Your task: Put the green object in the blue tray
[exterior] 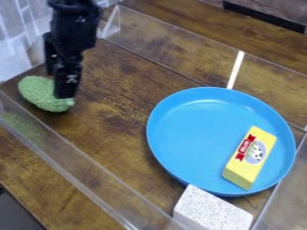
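The green object (39, 97), a bumpy light green oval lump, lies on the wooden table at the left. My gripper (60, 81) hangs directly over it, pointing down, its black fingers (68, 83) open and straddling the lump's top right part, which they partly hide. I cannot tell whether they touch it. The blue tray (198, 126), a wide round plate, sits at the right, well apart from the gripper.
A yellow rectangular block (249, 158) with a red label lies in the tray's right part. A white speckled sponge block (213, 210) sits at the tray's near edge. Clear acrylic walls (84, 175) run along the front and the left.
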Robot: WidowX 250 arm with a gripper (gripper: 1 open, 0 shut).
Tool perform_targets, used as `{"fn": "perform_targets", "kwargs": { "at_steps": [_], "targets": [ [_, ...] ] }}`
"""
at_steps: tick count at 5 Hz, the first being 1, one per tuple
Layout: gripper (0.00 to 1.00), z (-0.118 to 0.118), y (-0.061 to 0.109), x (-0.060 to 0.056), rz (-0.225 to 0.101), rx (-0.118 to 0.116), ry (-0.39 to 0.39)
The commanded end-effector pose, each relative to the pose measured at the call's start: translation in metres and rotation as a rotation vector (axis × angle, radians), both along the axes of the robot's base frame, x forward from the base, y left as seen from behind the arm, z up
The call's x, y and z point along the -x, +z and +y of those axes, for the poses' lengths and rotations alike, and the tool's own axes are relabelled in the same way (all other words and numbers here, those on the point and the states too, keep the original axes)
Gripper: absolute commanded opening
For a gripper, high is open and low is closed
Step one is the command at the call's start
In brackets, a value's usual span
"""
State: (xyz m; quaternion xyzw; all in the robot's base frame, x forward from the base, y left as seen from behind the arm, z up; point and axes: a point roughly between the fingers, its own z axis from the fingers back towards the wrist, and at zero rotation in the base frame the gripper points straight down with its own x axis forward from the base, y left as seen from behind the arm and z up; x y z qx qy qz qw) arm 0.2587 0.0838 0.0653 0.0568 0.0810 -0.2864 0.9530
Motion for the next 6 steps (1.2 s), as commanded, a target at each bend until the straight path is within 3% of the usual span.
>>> {"fn": "perform_targets", "kwargs": {
  "at_steps": [1, 3, 5, 6],
  "targets": [
    [1.0, 0.034, -0.007, -0.001, -0.04, -0.006, 0.059],
    [1.0, 0.046, -0.028, -0.003, -0.055, -0.005, 0.073],
    [1.0, 0.084, -0.038, 0.003, -0.086, -0.003, 0.033],
    [1.0, 0.09, -0.042, 0.002, -0.096, 0.02, 0.027]
  ]
}}
